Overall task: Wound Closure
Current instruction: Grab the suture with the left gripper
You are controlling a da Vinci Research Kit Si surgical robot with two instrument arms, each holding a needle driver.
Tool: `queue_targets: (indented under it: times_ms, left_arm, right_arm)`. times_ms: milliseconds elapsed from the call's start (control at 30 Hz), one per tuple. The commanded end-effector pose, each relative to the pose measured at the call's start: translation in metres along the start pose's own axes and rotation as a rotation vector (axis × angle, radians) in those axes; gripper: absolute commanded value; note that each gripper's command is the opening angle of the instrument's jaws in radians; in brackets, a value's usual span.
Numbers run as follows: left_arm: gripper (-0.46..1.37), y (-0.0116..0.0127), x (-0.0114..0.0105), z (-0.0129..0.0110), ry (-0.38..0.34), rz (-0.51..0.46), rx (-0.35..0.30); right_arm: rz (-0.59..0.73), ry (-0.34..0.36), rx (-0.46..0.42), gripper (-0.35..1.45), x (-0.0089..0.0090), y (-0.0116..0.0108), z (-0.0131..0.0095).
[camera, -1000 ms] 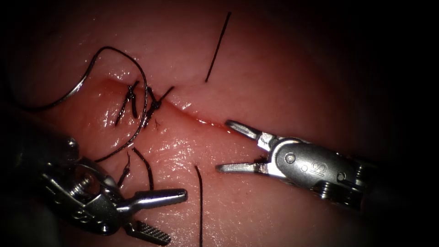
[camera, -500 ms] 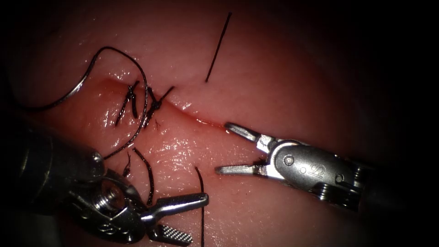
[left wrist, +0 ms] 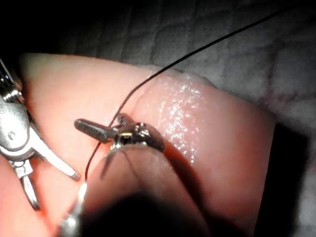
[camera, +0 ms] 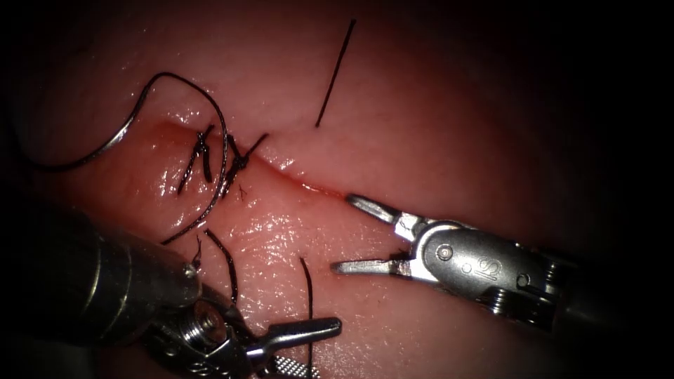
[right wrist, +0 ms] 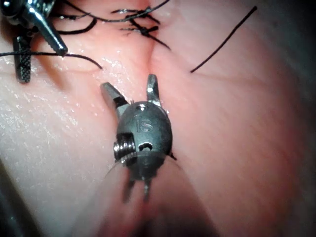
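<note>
Over glistening tissue (camera: 435, 119), both tools' fingers (camera: 365, 267) spread, holding nothing, thread (camera: 307, 295) between.

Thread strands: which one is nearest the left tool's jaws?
The strand below the cut, crossing the open jaws of the left tool; the others lie farther off. The right tool is open, empty.
</note>
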Motion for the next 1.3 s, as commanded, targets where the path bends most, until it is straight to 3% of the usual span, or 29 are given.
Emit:
queue_targets:
  times_ms: [33, 233, 300, 467, 633, 1000, 1300]
  left_arm:
    - [0.47, 0.0, 0.0, 0.0002, 0.004, -0.002, -0.003]
    - [0.43, 0.0001, 0.0003, 0.0009, 0.006, -0.001, -0.002]
    - [0.27, 0.0001, 0.0002, 0.0008, 0.008, -0.001, -0.003]
    - [-0.35, 0.0, -0.0001, 0.0005, 0.01, 0.0, -0.007]
    - [-0.35, 0.0001, -0.0002, 0.0007, 0.0, 0.009, -0.096]
    - [-0.35, -0.0006, -0.0004, 0.0006, 0.021, 0.006, -0.109]
    - [-0.35, -0.0017, -0.0007, 0.0005, 0.074, -0.063, -0.117]
  right_arm:
    - [0.0, -0.001, 0.006, 1.22, -0.0001, 0.0, 0.0]
    - [-0.001, 0.0, 0.006, 1.23, -0.0001, 0.0, 0.0]
    - [-0.001, 0.0, 0.007, 1.23, -0.0001, 0.0, 0.0]
    - [-0.001, 0.0, 0.007, 1.23, 0.0, -0.0001, -0.0001]
    - [-0.001, 0.0, 0.007, 1.23, 0.0, -0.0001, -0.0001]
    - [-0.001, 0.001, 0.008, 1.24, 0.0001, -0.0002, -0.0001]
    - [-0.006, 0.01, 0.021, 1.27, 0.0003, -0.0004, -0.0001]
